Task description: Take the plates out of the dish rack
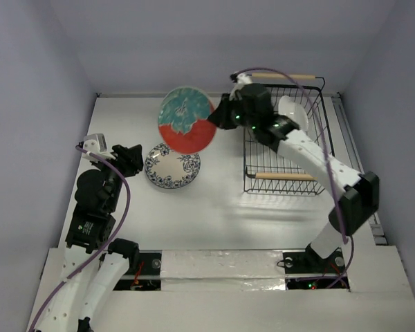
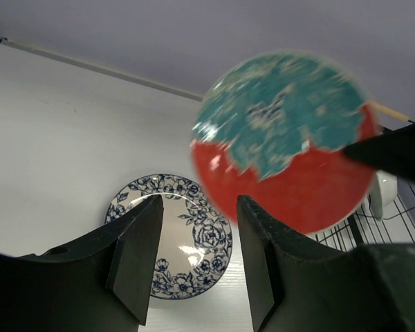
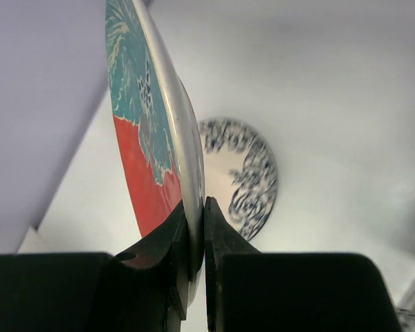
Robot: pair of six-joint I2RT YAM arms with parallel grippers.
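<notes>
My right gripper (image 1: 218,116) is shut on the rim of the teal-and-red plate (image 1: 186,118) and holds it in the air, tilted, left of the dish rack (image 1: 283,138). In the right wrist view the plate (image 3: 149,138) stands edge-on between the jaws of that gripper (image 3: 196,228). The blue-floral plate (image 1: 172,166) lies flat on the table below it. My left gripper (image 1: 130,158) is open and empty, just left of the blue-floral plate (image 2: 173,238). A white plate (image 1: 294,114) stands in the rack.
The black wire rack with wooden rod handles (image 1: 285,176) stands at the back right, near the right wall. The back wall is close behind the held plate. The table's near edge (image 1: 221,259) runs between the arm bases.
</notes>
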